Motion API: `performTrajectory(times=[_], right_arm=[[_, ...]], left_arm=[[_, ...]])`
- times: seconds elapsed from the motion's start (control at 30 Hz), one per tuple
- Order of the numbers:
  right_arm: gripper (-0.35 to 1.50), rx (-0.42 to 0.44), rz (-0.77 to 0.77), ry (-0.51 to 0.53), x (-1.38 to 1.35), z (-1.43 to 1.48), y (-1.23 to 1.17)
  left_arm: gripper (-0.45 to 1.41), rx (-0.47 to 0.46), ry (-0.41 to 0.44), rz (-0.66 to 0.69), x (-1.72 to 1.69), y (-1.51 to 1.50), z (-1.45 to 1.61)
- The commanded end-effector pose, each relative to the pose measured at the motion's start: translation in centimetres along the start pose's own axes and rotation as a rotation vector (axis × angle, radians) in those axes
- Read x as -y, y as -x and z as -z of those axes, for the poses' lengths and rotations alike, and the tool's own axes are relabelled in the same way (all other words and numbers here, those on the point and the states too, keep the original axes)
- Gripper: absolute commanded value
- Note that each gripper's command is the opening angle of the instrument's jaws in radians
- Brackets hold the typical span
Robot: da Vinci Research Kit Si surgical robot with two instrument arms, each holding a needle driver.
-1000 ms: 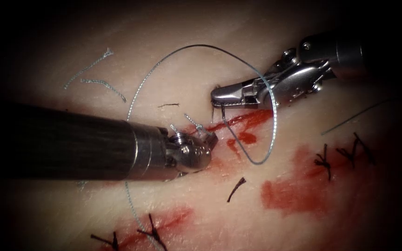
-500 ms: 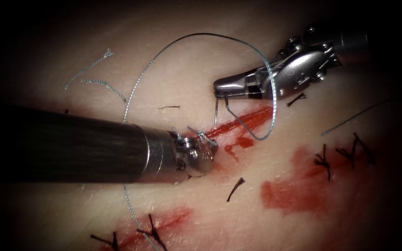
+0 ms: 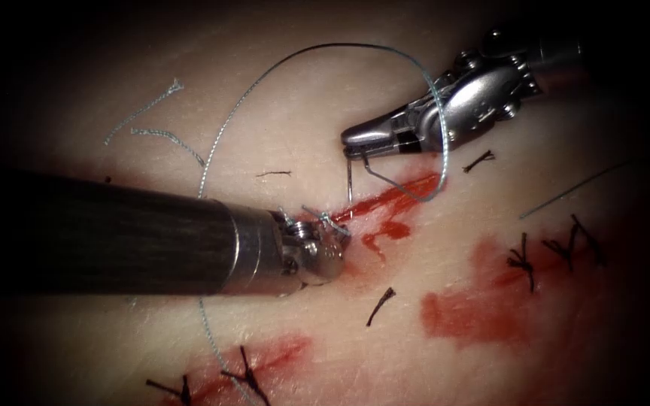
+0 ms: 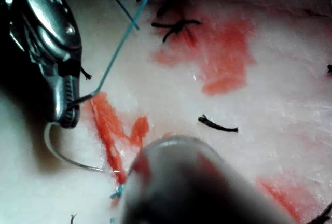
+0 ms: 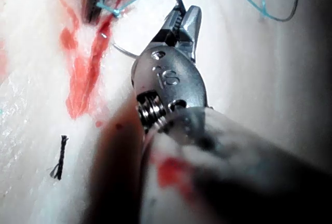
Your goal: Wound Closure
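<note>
Your right end effector [image 3: 351, 144] is clamped on the needle [image 3: 350, 182] near its thread end; the point has gone into the tissue at the cut's edge and shows in the cut. Your left end effector [image 3: 332, 239] presses at the cut's left end; its grip I cannot tell. Judgement: keep the clamp firm and the thread [image 3: 325, 54] slack. The left wrist view shows the needle's full curve [image 4: 65, 154].

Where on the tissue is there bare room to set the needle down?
Bare tissue lies between the two red fluid patches, and beside the cut ends of thread. It's crowded around the cut, where the right tool holds the needle beside the left tool.
</note>
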State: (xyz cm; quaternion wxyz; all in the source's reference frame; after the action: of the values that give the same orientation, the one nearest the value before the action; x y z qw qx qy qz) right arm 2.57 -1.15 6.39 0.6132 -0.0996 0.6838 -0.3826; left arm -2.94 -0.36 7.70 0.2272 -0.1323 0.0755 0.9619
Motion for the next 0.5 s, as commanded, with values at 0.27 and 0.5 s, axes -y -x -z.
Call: performTrajectory(times=[0.27, 0.5], right_arm=[[-0.35, 0.065, 0.236, 0.02, 0.01, -0.13, -0.02], [-0.35, 0.068, 0.261, 0.003, 0.08, -0.14, -0.01]], left_arm=[[-0.45, 0.001, 0.003, 0.001, -0.03, -0.02, -0.04], [-0.45, 0.001, 0.004, 0.001, -0.03, -0.02, -0.03]])
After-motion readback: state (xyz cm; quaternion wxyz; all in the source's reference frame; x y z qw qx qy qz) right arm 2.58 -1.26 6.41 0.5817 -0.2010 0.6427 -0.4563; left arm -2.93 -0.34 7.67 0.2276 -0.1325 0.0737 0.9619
